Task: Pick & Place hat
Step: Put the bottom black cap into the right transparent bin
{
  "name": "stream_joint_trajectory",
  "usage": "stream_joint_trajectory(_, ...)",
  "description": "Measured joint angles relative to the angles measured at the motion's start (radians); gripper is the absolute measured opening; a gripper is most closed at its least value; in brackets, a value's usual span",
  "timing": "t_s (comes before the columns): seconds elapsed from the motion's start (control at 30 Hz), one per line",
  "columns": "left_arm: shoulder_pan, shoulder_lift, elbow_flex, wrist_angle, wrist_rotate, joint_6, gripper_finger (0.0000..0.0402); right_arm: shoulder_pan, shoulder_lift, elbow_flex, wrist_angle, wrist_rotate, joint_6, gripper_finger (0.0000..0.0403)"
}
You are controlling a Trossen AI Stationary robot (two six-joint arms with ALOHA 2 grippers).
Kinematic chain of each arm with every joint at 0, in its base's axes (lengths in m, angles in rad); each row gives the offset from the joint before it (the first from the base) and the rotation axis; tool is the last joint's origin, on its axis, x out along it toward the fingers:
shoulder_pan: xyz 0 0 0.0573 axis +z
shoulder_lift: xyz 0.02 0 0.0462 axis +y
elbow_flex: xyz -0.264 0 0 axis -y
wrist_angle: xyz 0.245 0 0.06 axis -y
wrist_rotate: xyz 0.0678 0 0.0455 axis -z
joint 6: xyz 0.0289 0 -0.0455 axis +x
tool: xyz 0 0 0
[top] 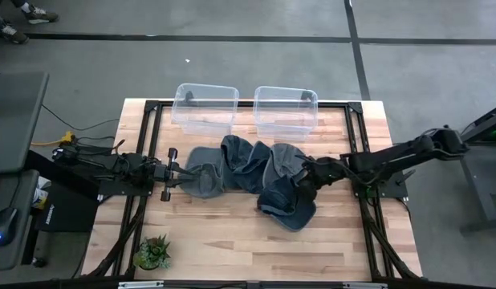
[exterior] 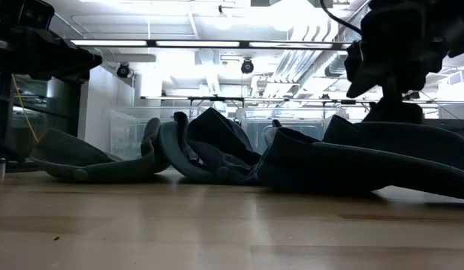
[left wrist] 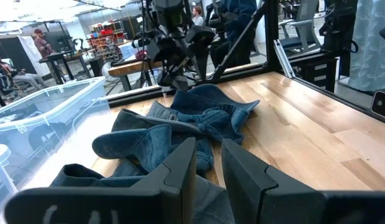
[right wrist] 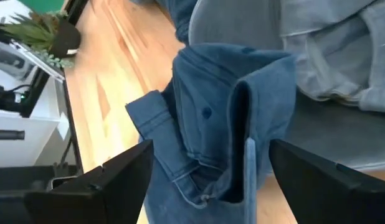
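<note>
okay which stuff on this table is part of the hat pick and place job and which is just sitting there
Part of the job:
- pile of denim hats
- two clear bins, probably where hats go
- right gripper, open over the hats
- left gripper, at the pile's edge

Just lying about:
- small potted plant

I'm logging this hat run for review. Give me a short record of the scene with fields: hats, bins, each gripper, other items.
hats: pile of blue denim hats in the middle of the table
bins: two clear plastic bins side by side at the far edge; both look empty
left gripper: at the pile's left end, fingers nearly together, holding nothing visible
right gripper: over the pile's right side, open, a folded hat between its fingers
other items: small potted plant at the near left corner
</note>
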Motion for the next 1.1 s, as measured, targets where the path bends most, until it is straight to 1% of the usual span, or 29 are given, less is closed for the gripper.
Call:
stream_joint_trajectory(0.2, 0.000, 0.000, 0.000, 0.000, 0.000, 0.000, 0.0074, 0.000, 0.076, 0.000, 0.014, -0.010, 0.000, 0.0314)
stream_joint_trajectory(0.4, 0.000, 0.000, 0.000, 0.000, 0.000, 0.000, 0.0074, 0.000, 0.145, 0.000, 0.091, -0.005, -0.002, 0.0313)
stream_joint_trajectory(0.53, 0.000, 0.000, 0.000, 0.000, 0.000, 0.000, 0.0074, 0.000, 0.162, -0.001, 0.086, 0.029, 0.000, 0.0297)
stream_joint_trajectory(0.7, 0.000, 0.000, 0.000, 0.000, 0.000, 0.000, 0.0074, 0.000, 0.161, -0.001, 0.086, 0.035, 0.021, 0.0247)
stream_joint_trajectory(1.1, 0.000, 0.000, 0.000, 0.000, 0.000, 0.000, 0.0074, 0.000, 0.161, -0.001, 0.081, -0.023, 0.071, 0.0082)
